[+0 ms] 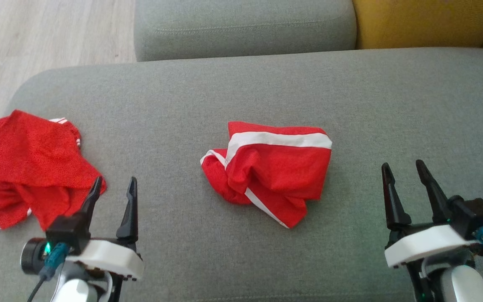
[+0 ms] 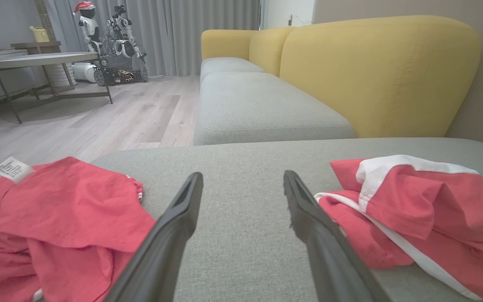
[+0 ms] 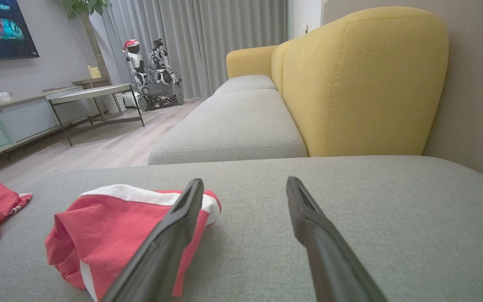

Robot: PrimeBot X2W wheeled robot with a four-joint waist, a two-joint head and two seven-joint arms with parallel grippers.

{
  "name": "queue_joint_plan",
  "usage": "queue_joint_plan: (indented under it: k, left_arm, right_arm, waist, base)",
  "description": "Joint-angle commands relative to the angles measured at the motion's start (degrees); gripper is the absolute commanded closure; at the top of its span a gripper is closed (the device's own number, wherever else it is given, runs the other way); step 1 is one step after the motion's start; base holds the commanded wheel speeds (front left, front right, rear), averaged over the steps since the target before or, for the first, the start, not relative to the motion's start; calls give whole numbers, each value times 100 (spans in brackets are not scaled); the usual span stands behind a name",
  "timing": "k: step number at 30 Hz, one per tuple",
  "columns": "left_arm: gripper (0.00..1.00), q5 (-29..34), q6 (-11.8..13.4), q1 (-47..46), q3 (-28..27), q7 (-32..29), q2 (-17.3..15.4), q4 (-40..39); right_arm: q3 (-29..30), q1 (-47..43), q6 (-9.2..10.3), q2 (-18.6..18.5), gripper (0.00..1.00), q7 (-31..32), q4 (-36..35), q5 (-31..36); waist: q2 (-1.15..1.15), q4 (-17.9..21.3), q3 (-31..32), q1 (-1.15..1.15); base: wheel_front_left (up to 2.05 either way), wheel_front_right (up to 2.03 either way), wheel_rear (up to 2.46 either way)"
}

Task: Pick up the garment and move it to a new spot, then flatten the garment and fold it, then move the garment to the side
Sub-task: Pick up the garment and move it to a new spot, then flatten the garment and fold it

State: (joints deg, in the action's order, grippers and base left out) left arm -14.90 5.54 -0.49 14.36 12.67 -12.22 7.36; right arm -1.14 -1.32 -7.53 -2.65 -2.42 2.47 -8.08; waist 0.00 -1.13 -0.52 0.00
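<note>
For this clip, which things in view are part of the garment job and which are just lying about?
Job: crumpled red garment with white stripes, mid-cushion; grey seat cushion; left end effector and right end effector, both open.
Lying about: second red garment at the left, probably not this turn's; yellow backrest; low table; parked robots.

Red garment [image 1: 273, 172] with white stripes on grey cushion [image 1: 392, 109].
</note>
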Motion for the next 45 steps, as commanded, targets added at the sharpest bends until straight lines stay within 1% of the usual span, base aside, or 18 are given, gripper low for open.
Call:
queue_joint_plan:
  k: [1, 38, 40, 41, 42, 45]
  left_arm:
    - [0, -28, 25, -195, -187, 8, -125, -214]
    - [0, -147, 162, -203, -62, -98, -206, -273]
    - [0, -151, 160, -216, -48, -100, -210, -275]
    - [0, -156, 154, -242, -32, -101, -212, -278]
    - [0, -156, 154, -242, -32, -101, -212, -278]
    - [0, -145, 146, -307, 4, -97, -207, -294]
  right_arm:
    - [-106, 132, 4, -23, 0, 25, -239, -28]
    - [-203, 215, 4, -22, 0, 18, -100, -87]
    - [-287, 241, 4, -22, 0, 53, -65, -87]
    - [-441, 301, 4, -25, 0, 93, -4, -73]
    - [-441, 301, 4, -25, 0, 93, -4, -73]
    - [-843, 475, 4, -89, 0, 178, 146, -64]
  waist:
    - [0, -1, 0, 0]
    - [0, 14, 87, 0]
    - [0, -8, 74, 0]
    - [0, -47, 52, 0]
    - [0, -47, 52, 0]
    - [0, -139, -27, 0]
  base:
    - [0, 0, 0]
    - [0, 0, 0]
    - [0, 0, 0]
    - [0, 0, 0]
    - [0, 0, 0]
    - [0, 0, 0]
